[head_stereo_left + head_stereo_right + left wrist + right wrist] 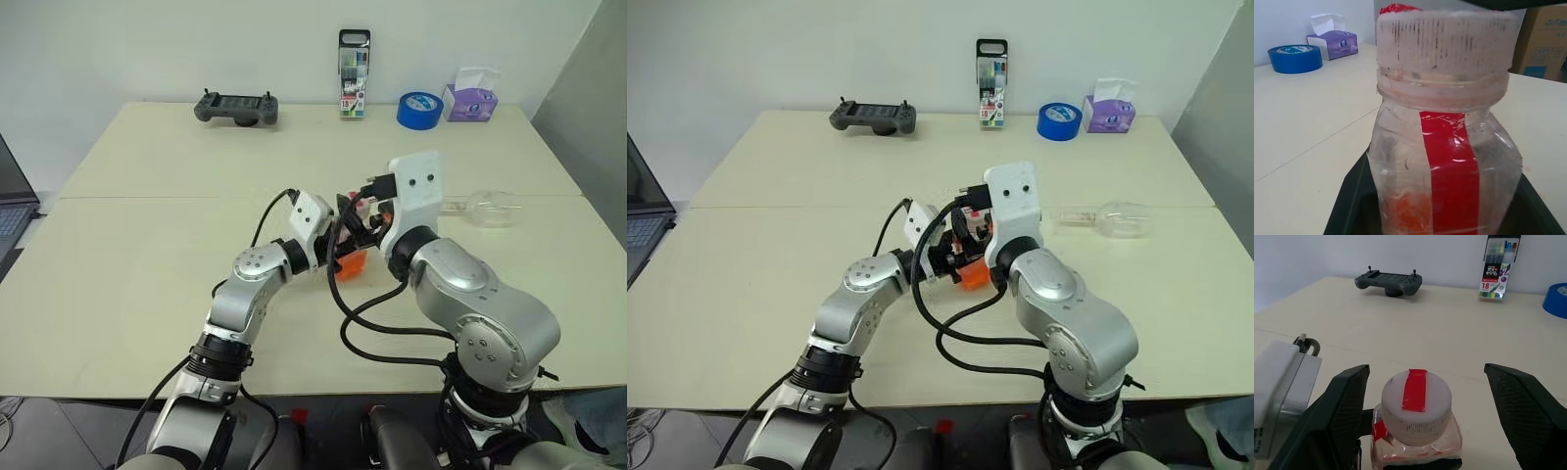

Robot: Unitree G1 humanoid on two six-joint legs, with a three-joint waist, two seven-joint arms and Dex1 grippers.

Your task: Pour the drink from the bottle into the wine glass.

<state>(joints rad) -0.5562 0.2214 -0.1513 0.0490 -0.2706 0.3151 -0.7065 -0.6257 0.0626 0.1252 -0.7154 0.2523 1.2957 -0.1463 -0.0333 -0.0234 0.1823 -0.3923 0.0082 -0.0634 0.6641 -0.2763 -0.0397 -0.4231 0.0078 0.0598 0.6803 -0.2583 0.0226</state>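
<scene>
While our left gripper (945,257) is clamping its fingers tight around the bottle (1444,142), we are holding that bottle upright above the middle of the table (147,245), its white cap (1416,406) with the red tape strip still on. Orange drink (351,262) is sitting low in the bottle. Our right gripper (1425,396) is hovering over the cap, fingers spread wide to either side and not touching it. Farther right, the wine glass (490,208) is lying on its side on the tabletop.
</scene>
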